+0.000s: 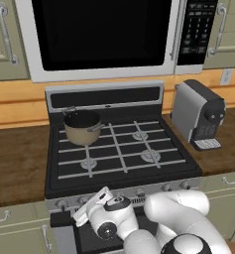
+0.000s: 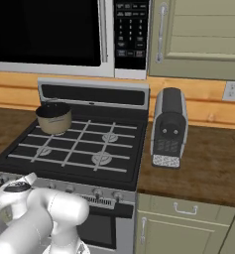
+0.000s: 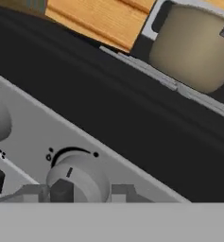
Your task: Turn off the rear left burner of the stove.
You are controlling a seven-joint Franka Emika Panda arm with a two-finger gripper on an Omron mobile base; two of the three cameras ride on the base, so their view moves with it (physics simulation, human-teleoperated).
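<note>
You have the stove [image 1: 120, 149] in front of you, set into the brown worktop [image 1: 17, 163] beneath the microwave [image 1: 109, 37]. To the stove's right stands a grey coffee machine [image 1: 201, 116]. On the stove's back left corner sits the tan pot [image 1: 82, 127], covering the rear left burner (you cannot see the burner head itself beneath it). Down at the stove's silver front strip, your gripper [image 3: 87, 193] is low at the left end, its dark fingertips either side of a round knob [image 3: 78, 177]; they look spread around it, but whether they touch it you cannot tell.
</note>
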